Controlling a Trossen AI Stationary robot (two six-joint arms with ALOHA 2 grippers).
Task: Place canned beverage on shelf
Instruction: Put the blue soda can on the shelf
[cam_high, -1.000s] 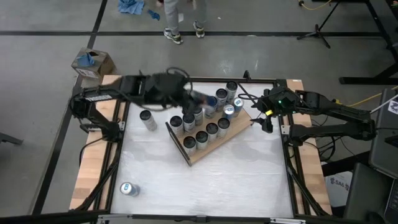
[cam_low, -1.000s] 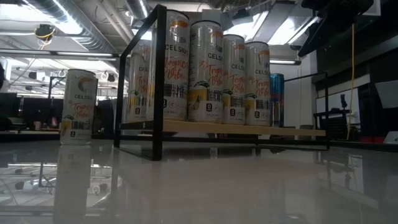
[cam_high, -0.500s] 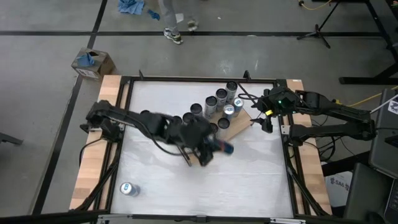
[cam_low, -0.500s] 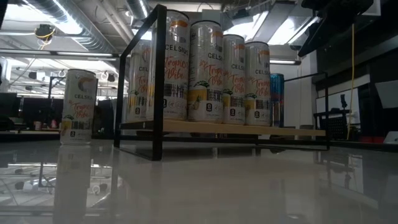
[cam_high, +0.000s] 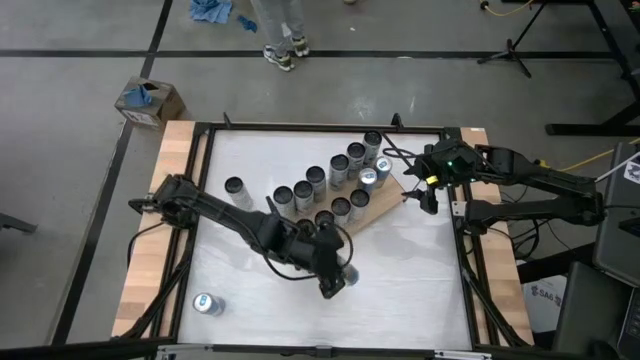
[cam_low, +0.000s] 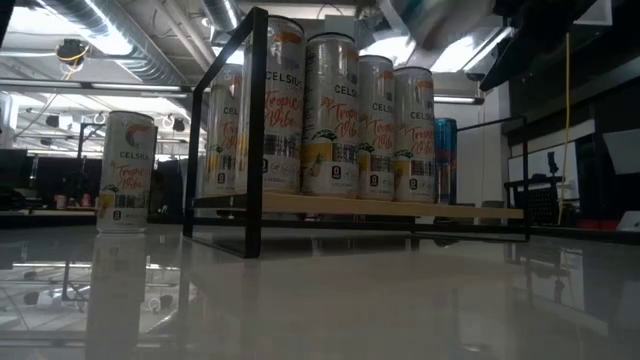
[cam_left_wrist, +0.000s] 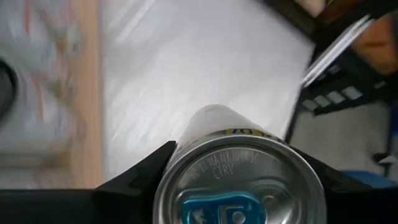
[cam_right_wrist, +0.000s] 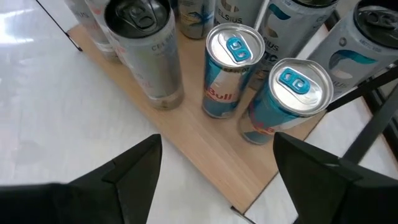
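Note:
My left gripper (cam_high: 338, 280) is shut on a silver can with a blue tab (cam_left_wrist: 239, 186), in the air over the white table near the shelf's near corner. The can shows as a blur at the top of the low view (cam_low: 430, 20). The shelf (cam_high: 385, 205) is a wood board in a black frame, slanting across the table's far middle, with several cans standing on it. My right gripper (cam_right_wrist: 214, 186) hangs open at the shelf's right end, above two blue-and-silver cans (cam_right_wrist: 231, 68). My left gripper pinches the can's side wall just below its top rim (cam_left_wrist: 186, 162), one finger (cam_left_wrist: 137, 180) on each side. The can's top faces back at the wrist and its body points away, slanting down. It is tilted and clear of the table.
One can (cam_high: 235, 188) stands on the table left of the shelf, also in the low view (cam_low: 125, 170). Another can (cam_high: 207, 304) stands near the table's near left corner. Pale wooden planks (cam_high: 140, 290) flank the table. A person's feet (cam_high: 280, 50) show beyond the far edge.
My left gripper has swung with the can from above the shelf's far left side, across the shelf toward the table's near edge and a little right, sinking as it went. The can has stayed in its hold.

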